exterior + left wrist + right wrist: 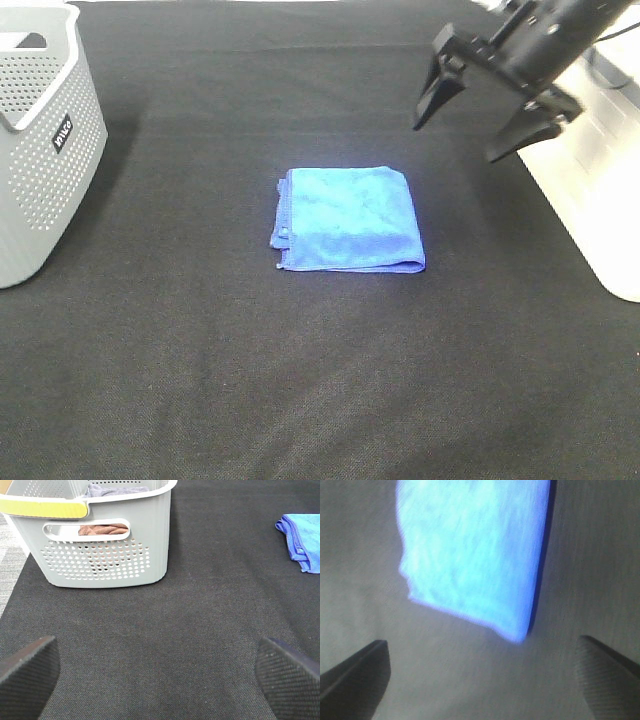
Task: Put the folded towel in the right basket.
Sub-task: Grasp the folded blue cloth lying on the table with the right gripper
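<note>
- Desk (300,400): black cloth cover.
- Grey basket (45,150) at left edge; white basket (600,210) at right edge, only partly in view.
- Folded towel (350,220): desk centre, lying flat.
- Right gripper (455,142): spread wide, empty, above the towel toward the far-right corner.
- Left gripper (160,680): wide, empty.
- Risk: a shallow pinch catches only the top layer, so the towel unfolds on lift.

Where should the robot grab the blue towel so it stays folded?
Probably the smooth right edge of the blue towel, pinched from above by the open right gripper nearest it. The towel lies flat on the black cloth, and its left edge shows loose layers that could split apart.
</note>
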`<state>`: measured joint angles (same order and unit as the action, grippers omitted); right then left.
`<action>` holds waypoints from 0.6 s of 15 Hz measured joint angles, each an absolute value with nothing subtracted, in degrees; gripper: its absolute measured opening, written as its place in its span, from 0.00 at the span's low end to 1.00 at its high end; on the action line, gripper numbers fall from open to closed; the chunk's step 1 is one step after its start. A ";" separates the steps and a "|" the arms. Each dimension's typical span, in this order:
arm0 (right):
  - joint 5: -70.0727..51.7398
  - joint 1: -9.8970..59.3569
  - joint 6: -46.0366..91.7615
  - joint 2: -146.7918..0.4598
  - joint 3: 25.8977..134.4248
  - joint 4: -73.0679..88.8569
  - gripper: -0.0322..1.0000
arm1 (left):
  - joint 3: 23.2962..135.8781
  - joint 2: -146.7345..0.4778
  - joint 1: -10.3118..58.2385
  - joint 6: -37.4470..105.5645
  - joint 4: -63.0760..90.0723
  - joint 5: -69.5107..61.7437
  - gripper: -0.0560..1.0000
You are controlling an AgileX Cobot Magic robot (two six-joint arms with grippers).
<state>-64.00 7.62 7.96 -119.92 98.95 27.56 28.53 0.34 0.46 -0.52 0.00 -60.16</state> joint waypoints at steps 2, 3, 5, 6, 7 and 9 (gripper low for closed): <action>-63.08 7.62 8.02 -124.90 102.27 27.56 0.97 | 28.53 0.34 0.46 -0.52 0.00 -60.16 0.99; -62.57 7.45 8.02 -127.08 103.13 27.62 0.97 | 28.53 0.34 0.46 -0.52 0.00 -60.16 0.99; -61.82 6.99 8.02 -131.78 103.36 27.90 0.97 | 28.53 0.34 0.46 -0.52 0.00 -60.16 0.99; -61.36 6.47 8.02 -133.56 103.36 27.90 0.97 | 28.53 0.34 0.46 -0.52 0.00 -60.16 0.99; -60.79 5.84 8.02 -135.33 103.36 27.90 0.97 | 28.53 0.34 0.46 -0.52 0.00 -60.16 0.99; -58.61 5.39 8.31 -135.96 103.36 27.85 0.97 | 28.53 0.34 0.46 -0.52 0.00 -60.16 0.99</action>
